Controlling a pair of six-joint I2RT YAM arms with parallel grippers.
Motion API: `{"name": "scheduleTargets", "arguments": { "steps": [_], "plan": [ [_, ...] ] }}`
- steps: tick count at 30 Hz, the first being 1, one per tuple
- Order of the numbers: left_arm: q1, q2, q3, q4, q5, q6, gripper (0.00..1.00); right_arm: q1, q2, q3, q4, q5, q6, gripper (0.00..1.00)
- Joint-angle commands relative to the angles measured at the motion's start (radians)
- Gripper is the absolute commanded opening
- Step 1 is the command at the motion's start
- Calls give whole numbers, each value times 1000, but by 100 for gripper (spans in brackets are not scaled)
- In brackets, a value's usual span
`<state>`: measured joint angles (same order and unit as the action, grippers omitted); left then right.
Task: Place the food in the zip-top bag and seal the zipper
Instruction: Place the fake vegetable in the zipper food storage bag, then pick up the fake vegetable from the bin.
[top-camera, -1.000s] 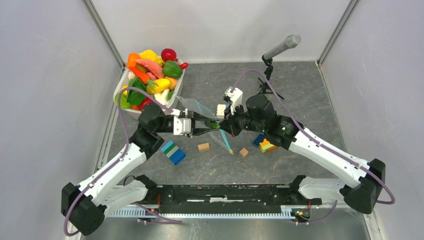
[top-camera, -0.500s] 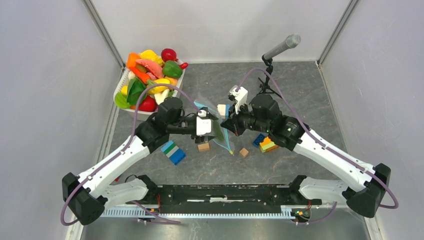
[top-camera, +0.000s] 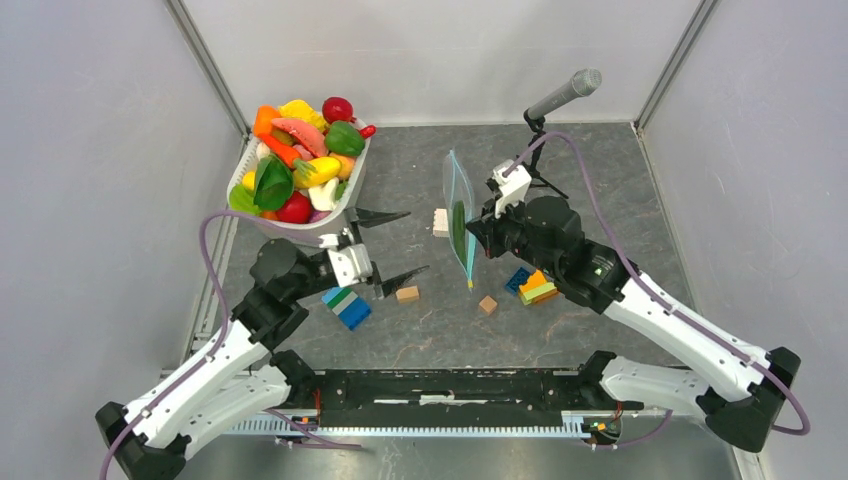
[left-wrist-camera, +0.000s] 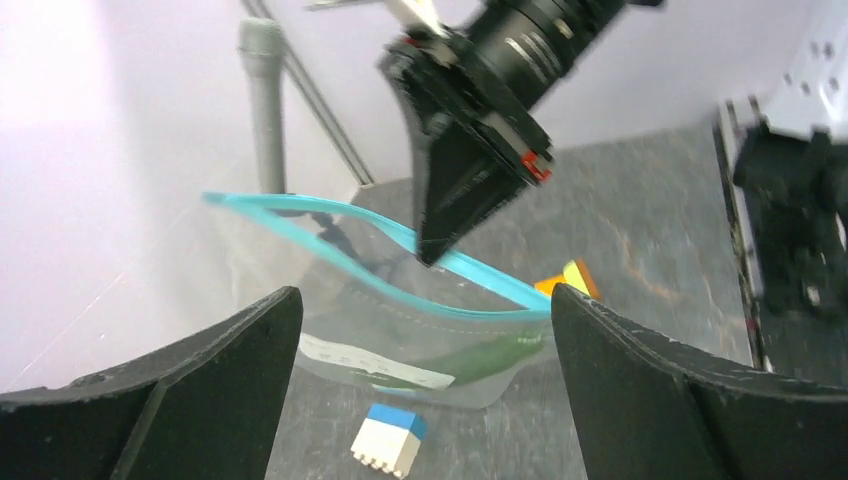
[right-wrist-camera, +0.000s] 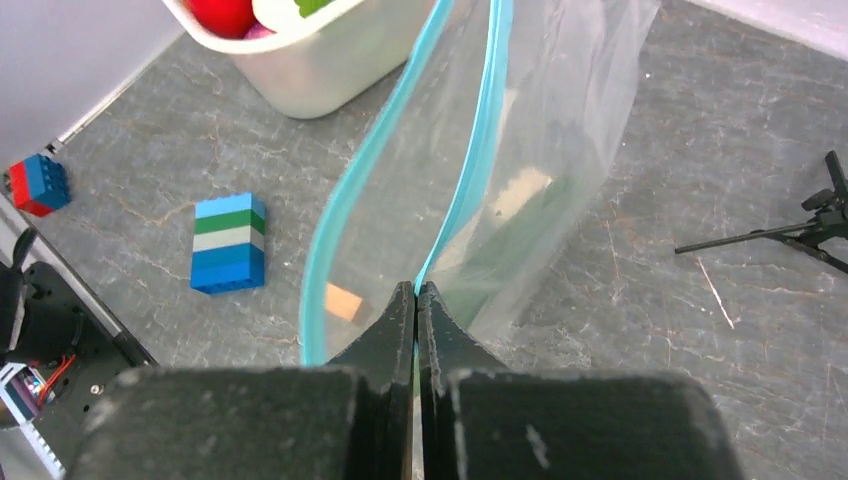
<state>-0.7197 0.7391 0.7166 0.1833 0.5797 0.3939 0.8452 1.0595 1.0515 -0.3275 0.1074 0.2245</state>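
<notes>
The task is judged to be in its early part. The zip-top bag (top-camera: 460, 212) is held upright above the surface (top-camera: 610, 180), its mouth turned toward the left arm. The right pincer (right-wrist-camera: 416, 288) is pressed together on 1 lip of the zipper (left-wrist-camera: 270, 200), and the bag hangs from that grip. The other lip bows away, so the mouth stands agape and the zipper is unsealed along its whole visible length.

1 long green piece (right-wrist-camera: 525, 225) of food is seen lying inside the bag, low against the clear plastic. What kind of vegetable it is cannot be told. No other piece can be made out in the bag.

The left pincer (top-camera: 419, 240) is spread wide and nothing is carried between its fingers. It sits between the tub (right-wrist-camera: 330, 70) and the bag, touching neither.

Most of the food (top-camera: 300, 150) is heaped in the tub at the far left of the surface, well apart from the bag: red, orange, yellow, green and pink pieces, piled above the rim.

So 1 piece is counted as placed. Left to do, as judged from here: more pieces are to be taken from the tub and dropped through the open mouth, and then the 2 lips are to be pressed together along the strip.
</notes>
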Motion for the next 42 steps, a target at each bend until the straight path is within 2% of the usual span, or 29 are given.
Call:
{"name": "scheduleTargets", "arguments": {
  "steps": [1,3,4,7,9,12,19,22,24,27,33,38,42],
  "plan": [
    [-3,-20,-4,120,-299,-277,100,0,85,-27,39,-42,-21,0],
    [-1,-3,19,30,-431,-324,100,13,225,3,-60,-179,-51,0],
    [3,5,30,-12,-466,-343,100,35,249,-32,-45,-159,-42,0],
    [19,19,54,-93,-572,-415,100,34,222,-158,122,-182,11,0],
    [45,23,70,-141,-673,-486,100,34,205,-145,158,-231,13,0],
    [122,44,107,-218,-739,-568,100,34,173,-123,198,-218,13,0],
    [346,161,236,-405,-675,-687,100,32,101,-150,226,-114,41,0],
    [411,235,311,-468,-657,-673,100,33,65,-198,262,-90,63,0],
    [437,281,360,-507,-692,-656,100,33,57,-215,271,-100,66,0],
    [498,328,413,-517,-652,-659,100,33,55,-230,272,-105,72,0],
    [586,374,483,-555,-761,-664,100,33,41,-272,303,-146,85,0],
    [628,431,528,-531,-638,-596,100,32,32,-292,320,-156,86,0],
    [631,529,628,-554,-653,-602,100,32,43,-291,320,-171,84,0]
  ]
}}
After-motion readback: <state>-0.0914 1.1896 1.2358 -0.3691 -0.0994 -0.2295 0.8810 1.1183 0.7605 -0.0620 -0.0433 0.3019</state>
